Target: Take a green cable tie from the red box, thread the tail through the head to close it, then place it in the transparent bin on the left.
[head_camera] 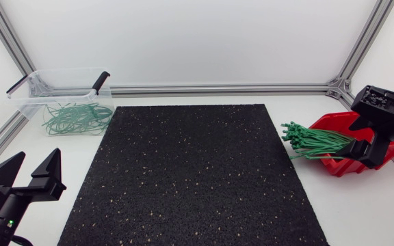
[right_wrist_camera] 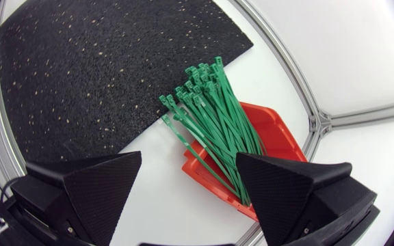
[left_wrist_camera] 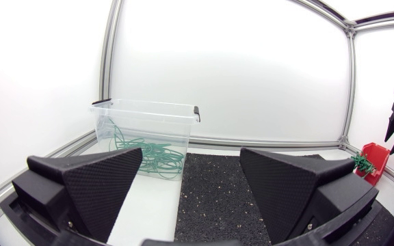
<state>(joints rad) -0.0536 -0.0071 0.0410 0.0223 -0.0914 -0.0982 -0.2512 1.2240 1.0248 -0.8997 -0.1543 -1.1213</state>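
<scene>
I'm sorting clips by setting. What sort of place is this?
Probably a robot lab workbench: a white table fenced by aluminium framing, a black rubber mat, and a red box of green cable ties.

Bright, even light; fisheye-warped edges

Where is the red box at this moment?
In the head view, the red box sits at the right, beside the black mat, under the right tool.

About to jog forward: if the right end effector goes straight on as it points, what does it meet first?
Probably the green cable ties, directly ahead of the open right end effector and lying over the red box; depth is unclear.
</scene>
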